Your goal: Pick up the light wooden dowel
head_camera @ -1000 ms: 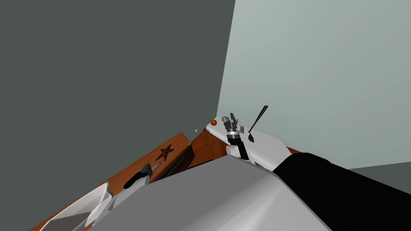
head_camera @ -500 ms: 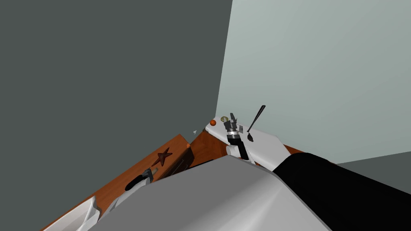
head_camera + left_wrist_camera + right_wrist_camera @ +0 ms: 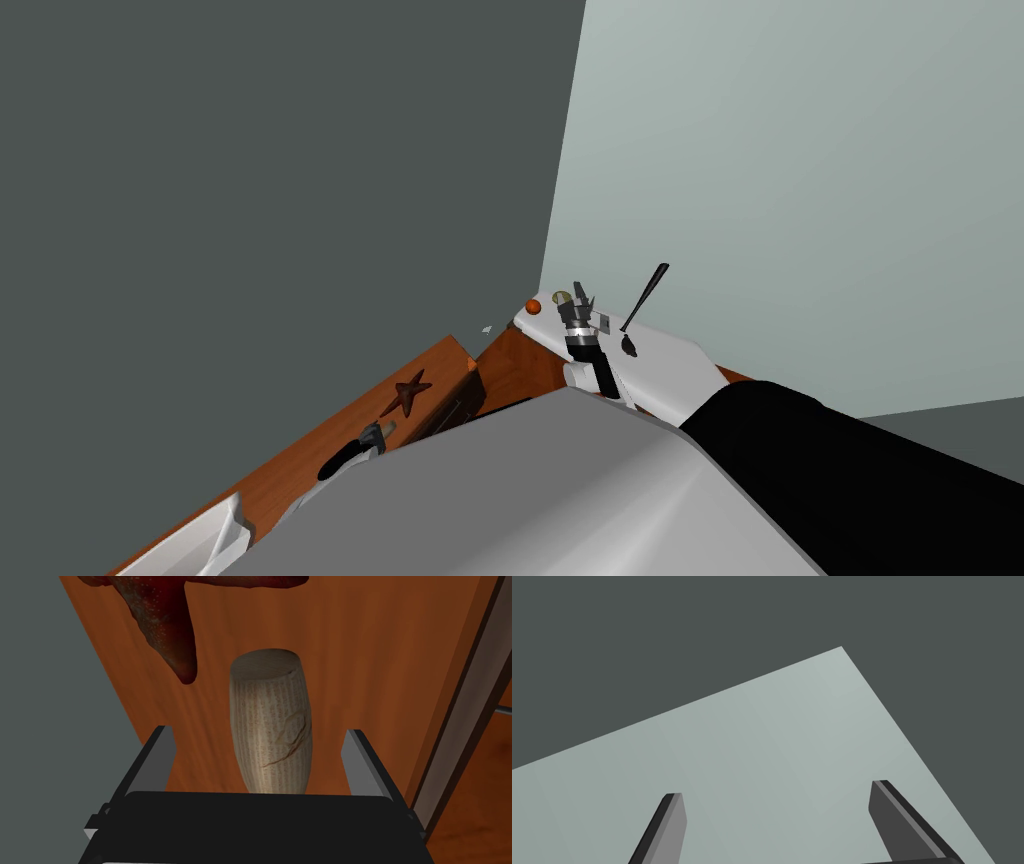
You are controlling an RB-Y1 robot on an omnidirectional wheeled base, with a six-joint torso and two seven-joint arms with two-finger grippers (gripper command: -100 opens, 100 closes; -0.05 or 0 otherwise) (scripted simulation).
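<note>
The light wooden dowel (image 3: 272, 726), a short stubby peg with a cracked grain, lies on the brown wooden cabinet top (image 3: 350, 651). My left gripper (image 3: 258, 731) is open, with one finger on each side of the dowel and a gap on both sides. The fingers (image 3: 161, 751) do not touch it. In the head view the left gripper (image 3: 375, 432) is low over the cabinet top (image 3: 320, 440), just short of a dark red starfish (image 3: 408, 390). My right gripper (image 3: 580, 293) is raised over the white table and stands open (image 3: 776, 789).
The dark red starfish (image 3: 170, 621) lies just beyond the dowel's far end. The cabinet's front edge (image 3: 475, 701) runs beside one finger. A white table (image 3: 660, 365) carries a black spoon (image 3: 645, 292) and an orange ball (image 3: 533, 306). A white tray (image 3: 195, 545) sits at the cabinet's near end.
The head view has shifted a little. My left hand has edged along the cabinet top toward the starfish, coming over the dowel. The right arm has held still.
</note>
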